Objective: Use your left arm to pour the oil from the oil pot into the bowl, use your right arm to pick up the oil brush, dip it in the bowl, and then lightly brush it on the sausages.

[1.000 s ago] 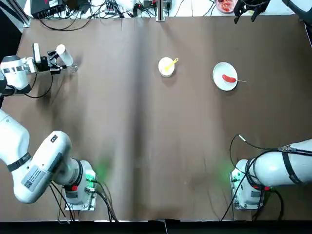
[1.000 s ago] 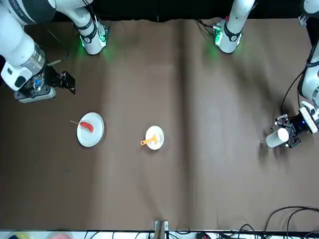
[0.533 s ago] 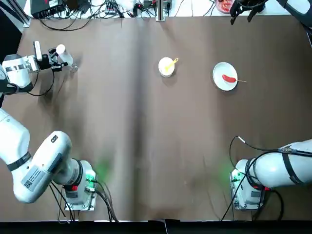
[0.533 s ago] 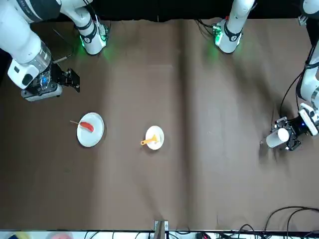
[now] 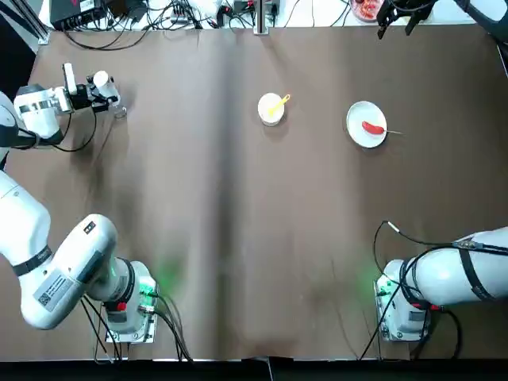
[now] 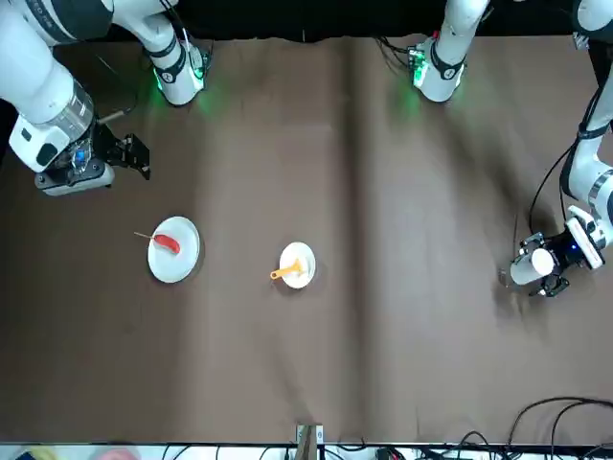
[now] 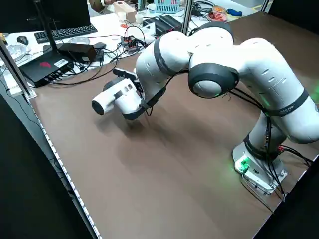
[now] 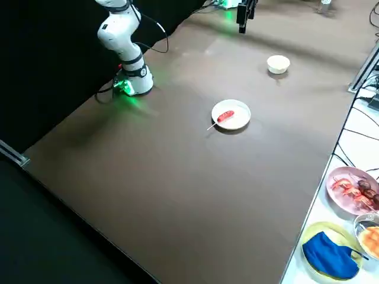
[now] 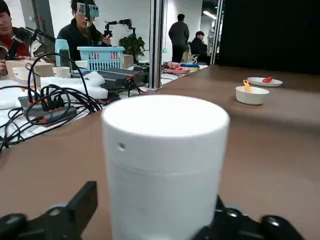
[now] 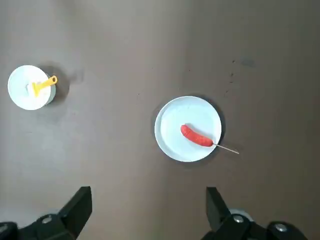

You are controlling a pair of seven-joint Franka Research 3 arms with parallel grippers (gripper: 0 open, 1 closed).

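- We hold the oil pot (image 5: 101, 82) clamped in our left tool (image 5: 89, 91); next comes carrying it to the bowl (image 5: 271, 109).
- Our right tool (image 10: 150, 210) waits, fingers apart.

L arm reaches out low over the bench's far left, wrist horizontal, left claw (image 5: 101, 89) clamped. R arm raised high at far right edge, right claw (image 5: 403, 17) facing down, fingers spread wide.

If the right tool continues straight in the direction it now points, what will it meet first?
The right tool, open, points straight down. Its line seems to reach the bare brown table first, just beside the white plate with the sausage; depth is uncertain.
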